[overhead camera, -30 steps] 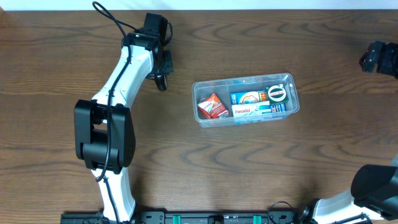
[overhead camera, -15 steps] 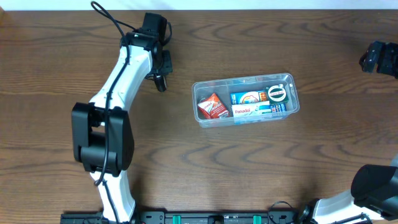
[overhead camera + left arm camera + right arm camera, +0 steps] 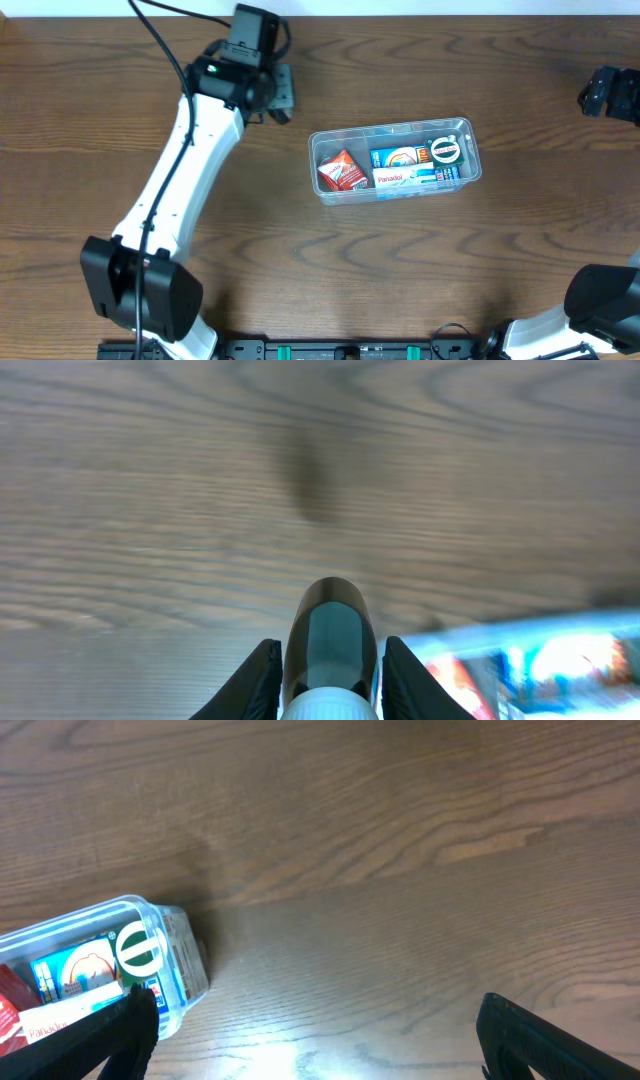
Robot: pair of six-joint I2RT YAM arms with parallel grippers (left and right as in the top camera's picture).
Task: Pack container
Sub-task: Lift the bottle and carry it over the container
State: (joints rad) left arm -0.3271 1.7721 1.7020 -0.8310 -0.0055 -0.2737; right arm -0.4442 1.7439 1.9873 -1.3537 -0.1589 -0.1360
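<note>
Left arm [image 3: 190, 170] stretches out: its dark elbow block [image 3: 140, 300] slides from mid-left of the table [image 3: 450, 270] down toward the near-left corner, so the white forearm now runs as one long diagonal. Left gripper [image 3: 281, 95] moves up and right from its earlier spot, ending closer to the far table edge and just beyond the container's [image 3: 390, 127] left end. It now sits to the right of the wrist, where before it hung below it in the overhead view.
</note>
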